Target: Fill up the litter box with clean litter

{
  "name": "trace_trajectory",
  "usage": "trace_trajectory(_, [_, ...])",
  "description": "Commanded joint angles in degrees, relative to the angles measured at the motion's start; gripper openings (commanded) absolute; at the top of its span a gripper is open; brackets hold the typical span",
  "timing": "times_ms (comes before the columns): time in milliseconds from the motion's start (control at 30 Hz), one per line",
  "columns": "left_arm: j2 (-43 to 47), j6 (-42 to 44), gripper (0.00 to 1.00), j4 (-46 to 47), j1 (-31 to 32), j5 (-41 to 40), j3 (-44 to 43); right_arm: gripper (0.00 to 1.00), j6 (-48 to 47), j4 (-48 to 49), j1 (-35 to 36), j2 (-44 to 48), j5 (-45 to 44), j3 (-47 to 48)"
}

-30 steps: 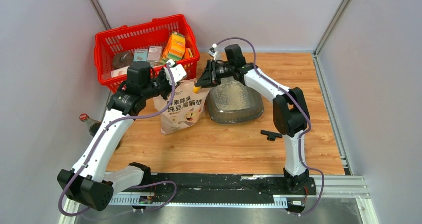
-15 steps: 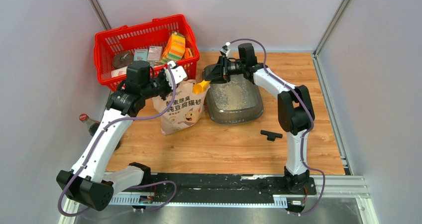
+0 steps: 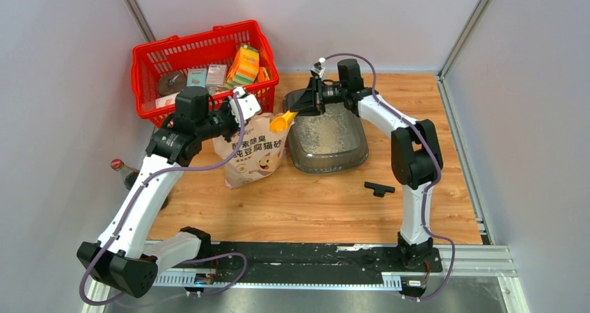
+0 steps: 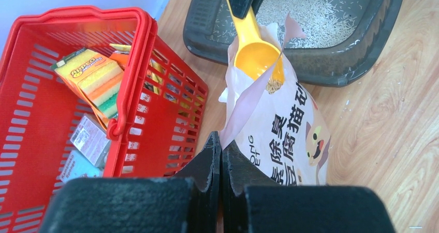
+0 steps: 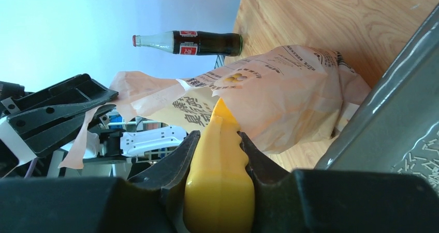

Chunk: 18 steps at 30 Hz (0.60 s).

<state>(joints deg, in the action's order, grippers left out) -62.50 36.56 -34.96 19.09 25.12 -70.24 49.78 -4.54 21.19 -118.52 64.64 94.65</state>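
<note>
Litter box [image 3: 346, 162] part-filled w/ clean litter [image 3: 327, 135] — R gripper [image 3: 307, 106] clamps yellow scoop [image 3: 281, 122] over bag [image 3: 254, 158]; L gripper [image 4: 221, 146] pinches bag edge.

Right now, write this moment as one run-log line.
left jaws: shut on bag edge | right jaws: shut on scoop handle | scoop: over bag mouth, nearly empty | litter box: some litter inside

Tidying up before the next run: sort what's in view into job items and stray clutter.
Job: litter box, clean litter, yellow scoop in the right gripper, paper bag pinched by the left gripper.
Stray: red basket and its sponge pack, cola bottle, black T-shaped part.
</note>
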Motion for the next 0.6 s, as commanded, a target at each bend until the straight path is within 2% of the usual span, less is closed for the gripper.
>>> trace_trajectory(0, [2.03, 1.59, 0.0, 9.04, 0.68, 3.09, -2.1, 0.0, 2.95, 3.56, -1.33, 2.33, 3.03, 0.18])
trace_trajectory(233, [0.36, 2.55, 0.0, 6.48, 0.95, 3.18, -4.03, 0.0, 8.84, 9.54, -2.91, 1.01, 3.82, 1.76])
trace_trajectory(567, [-0.43, 3.44, 0.0, 6.22, 0.95, 2.65, -4.21, 0.0, 9.99, 8.84, -4.75, -0.22, 4.79, 2.56])
